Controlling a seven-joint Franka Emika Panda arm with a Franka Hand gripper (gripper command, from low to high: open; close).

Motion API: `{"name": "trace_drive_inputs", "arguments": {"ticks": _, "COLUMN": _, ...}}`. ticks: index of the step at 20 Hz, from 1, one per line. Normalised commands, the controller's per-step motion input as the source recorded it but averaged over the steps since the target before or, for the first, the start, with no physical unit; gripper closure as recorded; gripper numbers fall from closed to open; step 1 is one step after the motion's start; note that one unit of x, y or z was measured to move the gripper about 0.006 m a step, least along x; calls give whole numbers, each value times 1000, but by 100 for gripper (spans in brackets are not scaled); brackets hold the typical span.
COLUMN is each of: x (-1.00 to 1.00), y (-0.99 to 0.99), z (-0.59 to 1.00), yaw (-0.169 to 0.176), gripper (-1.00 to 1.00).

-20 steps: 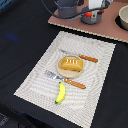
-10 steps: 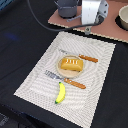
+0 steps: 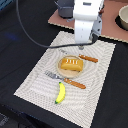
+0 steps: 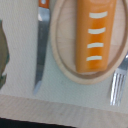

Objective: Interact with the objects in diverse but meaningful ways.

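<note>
- Starting nearest in the exterior view, you are looking at the banana (image 3: 60, 93), lying on the striped placemat (image 3: 37, 90) close to its near edge, with bare mat on either side of it.
- Just beyond the banana, the orange-handled fork (image 3: 65, 80) is lying across the mat, its tines pointing toward the exterior view's left and its handle running just beside the near rim of the plate (image 3: 61, 70).
- The bread loaf (image 3: 71, 64) is sitting on the tan plate, taking up most of it; in the wrist view the loaf (image 4: 96, 35) is filling the plate's middle, scored face up, leaving wide strips of the plate showing on both sides of it.
- The knife (image 3: 86, 58) is lying on the far side of the plate; the wrist view is showing its blade (image 4: 42, 47) beside the rim, apart from it, and the fork tines (image 4: 118, 86) at the opposite side.
- The arm's white wrist (image 3: 86, 20) is hanging over the mat's far part, behind the plate and above the knife.
- You cannot tell whether the gripper (image 3: 83, 45) is released or clenched; its fingers are not showing clearly in either view.
- The widest bare mat is lying toward the exterior view's left and right of the plate; the dark table (image 3: 20, 55) is surrounding the mat.
</note>
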Motion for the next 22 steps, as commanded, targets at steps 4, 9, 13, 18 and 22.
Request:
{"name": "trace_drive_inputs", "arguments": {"ticks": 4, "x": 248, "y": -116, "z": -220, "yaw": 0, "gripper": -100}}
{"name": "trace_drive_inputs", "arguments": {"ticks": 9, "x": 223, "y": 0, "z": -230, "yaw": -4, "gripper": -100}}
{"name": "trace_drive_inputs", "arguments": {"ticks": 13, "x": 50, "y": -21, "z": -301, "yaw": 0, "gripper": -100}}
{"name": "trace_drive_inputs", "arguments": {"ticks": 18, "x": 0, "y": -99, "z": -319, "yaw": 0, "gripper": -100}}
{"name": "trace_drive_inputs", "arguments": {"ticks": 22, "x": -47, "y": -202, "z": -321, "yaw": 0, "gripper": -100}}
